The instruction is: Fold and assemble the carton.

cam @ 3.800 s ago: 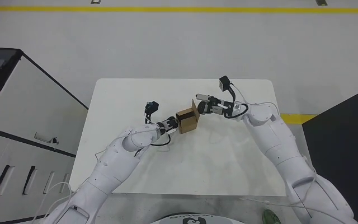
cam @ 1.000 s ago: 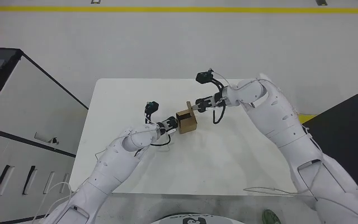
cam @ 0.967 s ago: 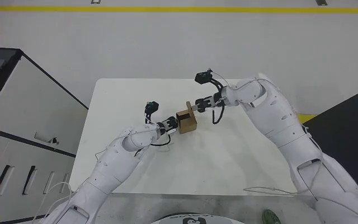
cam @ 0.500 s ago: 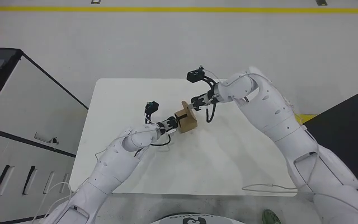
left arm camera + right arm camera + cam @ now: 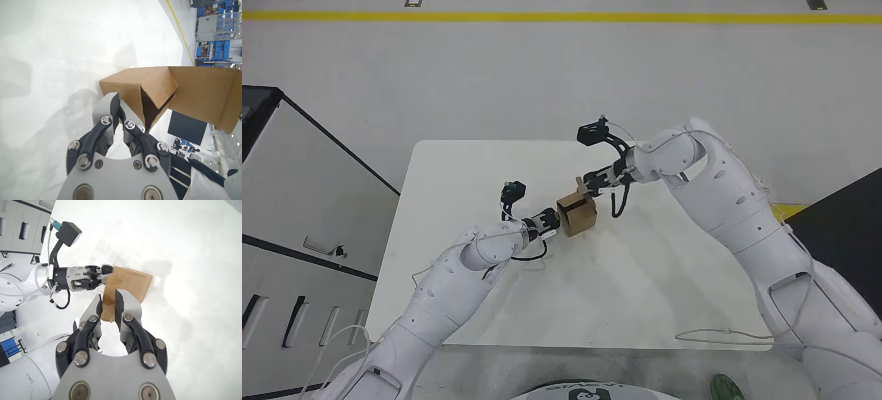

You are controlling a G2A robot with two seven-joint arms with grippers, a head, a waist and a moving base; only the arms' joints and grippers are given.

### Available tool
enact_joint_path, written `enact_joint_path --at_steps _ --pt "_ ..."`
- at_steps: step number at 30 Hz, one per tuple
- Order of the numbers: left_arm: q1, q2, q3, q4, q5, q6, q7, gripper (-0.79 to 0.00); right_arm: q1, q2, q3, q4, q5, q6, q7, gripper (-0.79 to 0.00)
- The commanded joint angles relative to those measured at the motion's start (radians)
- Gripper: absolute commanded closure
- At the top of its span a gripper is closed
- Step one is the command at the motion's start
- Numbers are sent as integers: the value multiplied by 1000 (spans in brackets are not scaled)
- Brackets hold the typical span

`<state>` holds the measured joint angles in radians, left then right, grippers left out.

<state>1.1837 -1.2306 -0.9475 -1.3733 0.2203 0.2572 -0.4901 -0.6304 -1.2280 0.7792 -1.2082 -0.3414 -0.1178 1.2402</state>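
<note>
A small brown carton (image 5: 578,213) stands in the middle of the white table (image 5: 662,290). My left gripper (image 5: 551,222) sits at the carton's left side, shut with nothing between its fingers, its closed tips against the carton (image 5: 121,89). My right gripper (image 5: 588,186) hovers at the carton's far side, over its top. Its fingers (image 5: 118,306) stand a little apart, and a top flap (image 5: 108,303) shows face-on between them. In the left wrist view one end of the carton gapes, with a flap (image 5: 204,94) sticking out.
A grey cabinet (image 5: 282,190) stands off the table's left side. A yellow floor line (image 5: 562,16) runs beyond the far edge. Bare tabletop lies on all sides of the carton.
My right arm swung from the carton's right side round to its far side. The raised top flap still stands up from the carton. The left arm kept still.
</note>
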Motion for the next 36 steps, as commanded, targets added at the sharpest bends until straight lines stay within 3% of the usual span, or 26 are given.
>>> enact_joint_path --at_steps 1,21,36 --pt "0 0 0 0 0 0 0 0 4 -2 -7 -3 -11 2 -1 -160" --pt "0 0 0 0 0 0 0 0 51 -35 -87 40 -77 28 16 -163" --pt "0 0 0 0 0 0 0 0 60 -39 -88 28 -113 52 34 -166"
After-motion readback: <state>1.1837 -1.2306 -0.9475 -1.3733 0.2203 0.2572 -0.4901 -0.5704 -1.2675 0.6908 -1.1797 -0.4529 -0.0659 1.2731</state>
